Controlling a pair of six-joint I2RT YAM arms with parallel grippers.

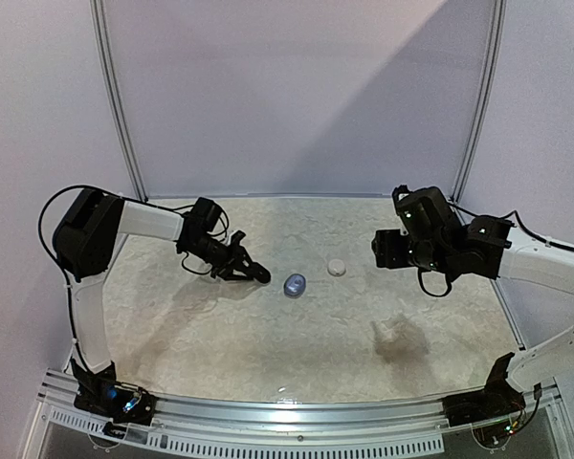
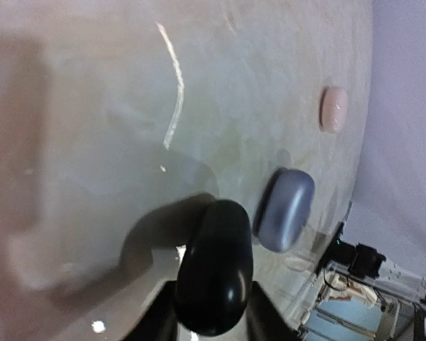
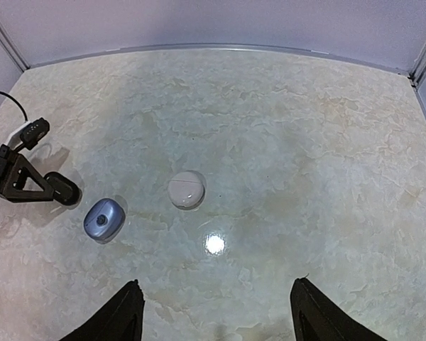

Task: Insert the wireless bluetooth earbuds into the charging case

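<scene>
black case clamped in left claw, just beside grey-blue case.

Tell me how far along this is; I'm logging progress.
Not done yet: the blue-grey case and the white case lie shut on the table, with no loose buds showing. In hand: the left gripper is shut on a black case. Left: cannot tell whether it is filled; the right gripper hangs open, empty.

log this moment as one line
left jaws: shut on black case | right jaws: open, empty, raised | blue-grey case, white case: closed, on table | earbuds: none visible
</scene>
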